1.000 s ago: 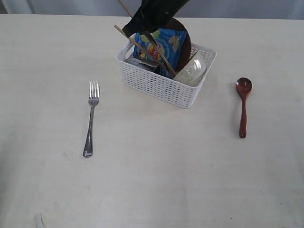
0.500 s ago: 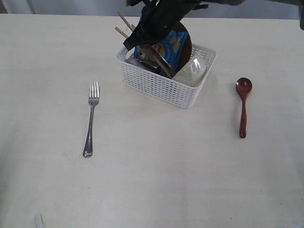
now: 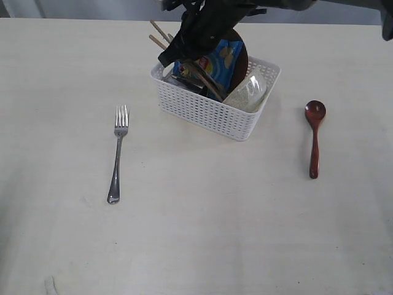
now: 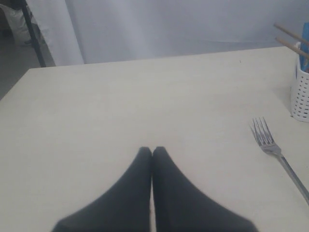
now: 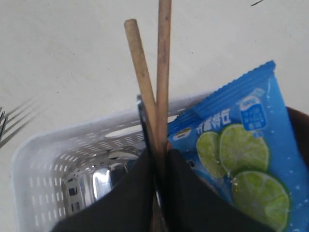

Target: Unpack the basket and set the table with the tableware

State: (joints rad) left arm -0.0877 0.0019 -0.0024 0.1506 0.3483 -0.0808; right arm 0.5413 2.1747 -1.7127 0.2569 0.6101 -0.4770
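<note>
The white basket (image 3: 212, 107) stands at the back middle of the table (image 3: 196, 233). My right gripper (image 3: 191, 54) reaches into it from above and is shut on one of the two brown chopsticks (image 5: 161, 72), whose free ends (image 3: 155, 32) stick out past the basket's far left corner. A silver fork (image 3: 118, 153) lies left of the basket and a dark red wooden spoon (image 3: 314, 138) to its right. Inside the basket are a steel cup (image 5: 104, 179), a brown plate (image 3: 241, 58) and a pale bowl (image 3: 249, 92). My left gripper (image 4: 152, 151) is shut and empty above bare table, left of the fork (image 4: 270, 145).
A blue chip bag (image 3: 215, 61) with lime pictures stands in the basket right beside the held chopstick, also seen as the chip bag (image 5: 236, 145) in the right wrist view. The basket's corner (image 4: 300, 96) shows in the left wrist view.
The right arm has come lower over the basket, and the chopsticks' free ends now sit close together. Hardly anything moved in the last half second.
</note>
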